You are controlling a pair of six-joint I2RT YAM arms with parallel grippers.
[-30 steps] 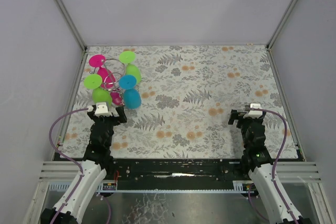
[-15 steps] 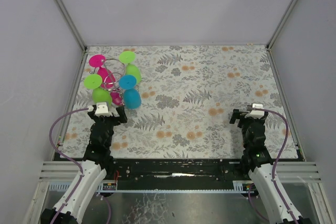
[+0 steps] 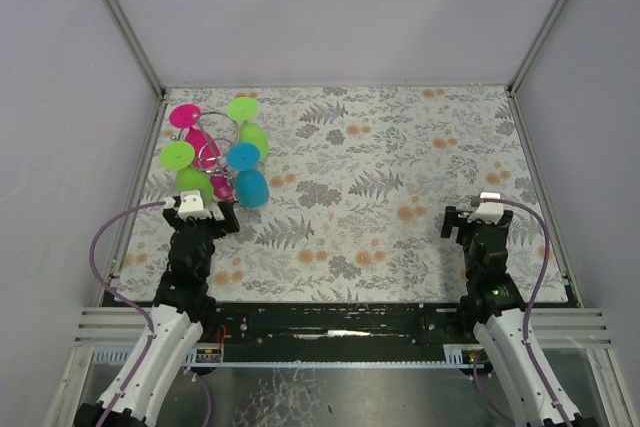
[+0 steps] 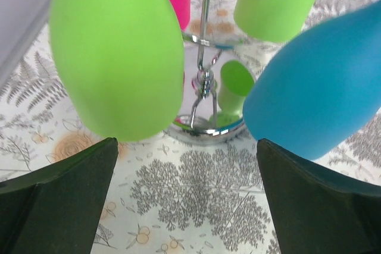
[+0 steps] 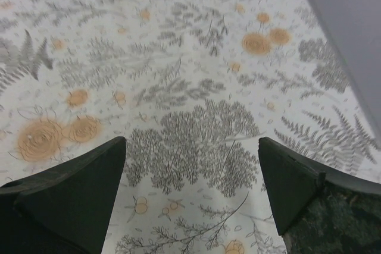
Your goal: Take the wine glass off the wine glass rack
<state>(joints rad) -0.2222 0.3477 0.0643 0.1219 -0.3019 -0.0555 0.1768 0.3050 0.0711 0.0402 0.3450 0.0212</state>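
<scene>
The silver wire rack [image 3: 212, 152] stands at the table's far left and holds several upside-down plastic wine glasses: green [image 3: 193, 183], blue [image 3: 251, 187], pink [image 3: 203, 143] and a second green [image 3: 254, 137]. In the left wrist view its stem [image 4: 205, 46] rises from the round base [image 4: 205, 128], with a green glass [image 4: 116, 52] at left and a blue glass [image 4: 318, 87] at right. My left gripper [image 3: 203, 215] is open and empty just in front of the rack, touching nothing. My right gripper [image 3: 482, 219] is open and empty at the right, over bare cloth.
The table carries a floral cloth [image 3: 380, 177]. Grey walls with metal corner posts [image 3: 125, 22] enclose it on three sides. The left wall [image 4: 18, 4] runs close beside the rack. A black rail [image 3: 330, 317] runs along the near edge.
The left gripper has edged slightly to the left. The right gripper has moved a little to the right. The glasses and rack have not moved.
</scene>
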